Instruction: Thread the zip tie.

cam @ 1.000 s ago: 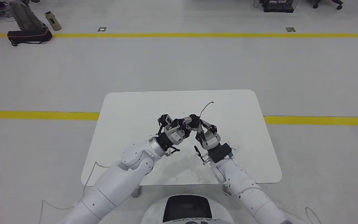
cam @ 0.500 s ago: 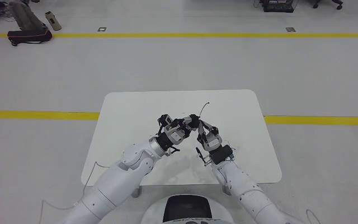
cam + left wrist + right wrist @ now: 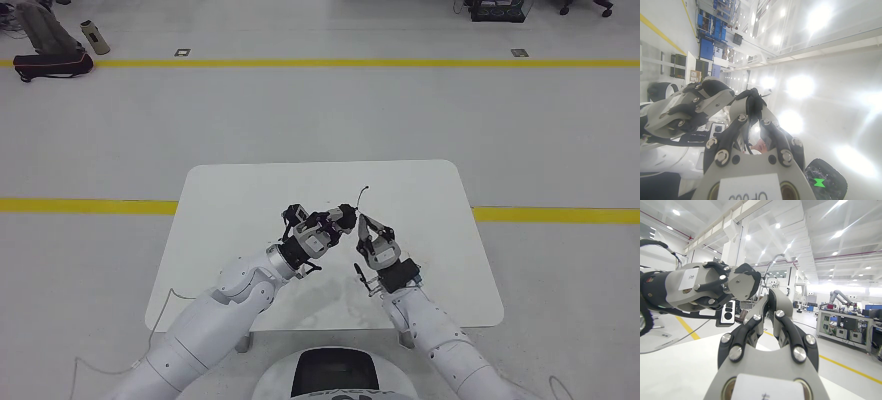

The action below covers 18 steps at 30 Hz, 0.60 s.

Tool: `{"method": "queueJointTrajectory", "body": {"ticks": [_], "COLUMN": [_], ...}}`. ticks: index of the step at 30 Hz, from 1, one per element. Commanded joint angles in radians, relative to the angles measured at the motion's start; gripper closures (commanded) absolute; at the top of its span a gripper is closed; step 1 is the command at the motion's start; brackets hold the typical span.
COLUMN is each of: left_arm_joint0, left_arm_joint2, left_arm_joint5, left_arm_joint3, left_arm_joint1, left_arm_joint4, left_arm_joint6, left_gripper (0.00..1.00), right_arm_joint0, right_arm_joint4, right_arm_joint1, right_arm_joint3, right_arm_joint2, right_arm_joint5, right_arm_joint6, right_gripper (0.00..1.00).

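Held up in air: thin black zip tie [image 3: 361, 200], over middle of white surface with round corners [image 3: 230, 215], caught between two claws. Loose end curls upward.
Left claw [image 3: 346, 212] pressed together, pinching zip tie. Right claw [image 3: 362, 224] pressed together too, seems to pinch strap just below. Claw tips almost touching.
White sticker with dark marks [image 3: 689, 278] on back of left claw.
Pale floor [image 3: 300, 120] around surface, yellow floor lines [image 3: 300, 63] across it.
Big bright hall; workbench with machines [image 3: 844, 323] far behind.
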Motion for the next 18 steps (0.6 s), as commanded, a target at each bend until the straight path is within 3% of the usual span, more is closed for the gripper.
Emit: {"method": "queueJointTrajectory", "body": {"ticks": [1,18], "left_arm_joint0": [0.0,0.0], "left_arm_joint2": [0.0,0.0], "left_arm_joint5": [0.0,0.0], "left_arm_joint3": [0.0,0.0], "left_arm_joint1": [0.0,0.0], "left_arm_joint4": [0.0,0.0], "left_arm_joint6": [0.0,0.0], "left_gripper": [1.0,1.0], "right_arm_joint0": [-0.001,-0.008], "right_arm_joint4": [-0.001,-0.012], "right_arm_joint1": [0.0,0.002], "right_arm_joint3": [0.001,0.006], "right_arm_joint2": [0.003,0.023], "right_arm_joint5": [-0.001,-0.008], "right_arm_joint6": [0.0,0.004], "right_gripper": [1.0,1.0]}}
